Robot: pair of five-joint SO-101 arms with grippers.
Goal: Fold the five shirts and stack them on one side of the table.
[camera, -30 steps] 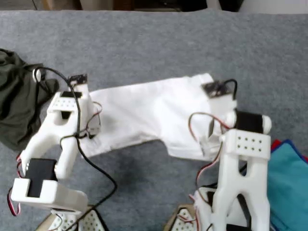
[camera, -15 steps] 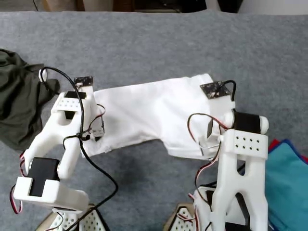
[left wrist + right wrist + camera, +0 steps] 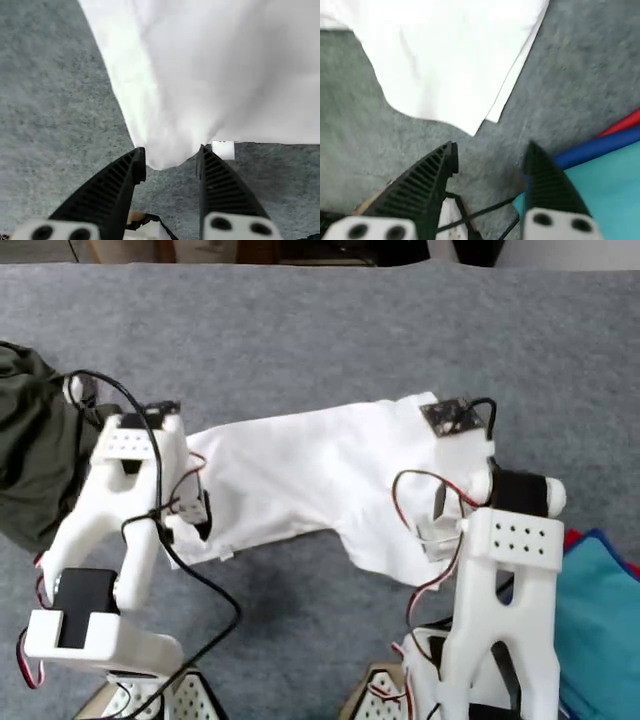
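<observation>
Note white shirt (image 3: 310, 475) spread on table (image 3: 300, 320) for folding. Find left gripper (image 3: 171, 155) parted astride one shirt corner, right gripper (image 3: 491, 147) wide beside another, ready to pinch.

White plastic arms (image 3: 500, 590), black servo blocks (image 3: 80, 592), black and red cables (image 3: 232, 608), ribbed black pincer fingers (image 3: 120, 190)

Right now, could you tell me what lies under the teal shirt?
Beneath the teal shirt, a blue layer and a red layer peek out at its edge. Anything further below is covered.
</observation>
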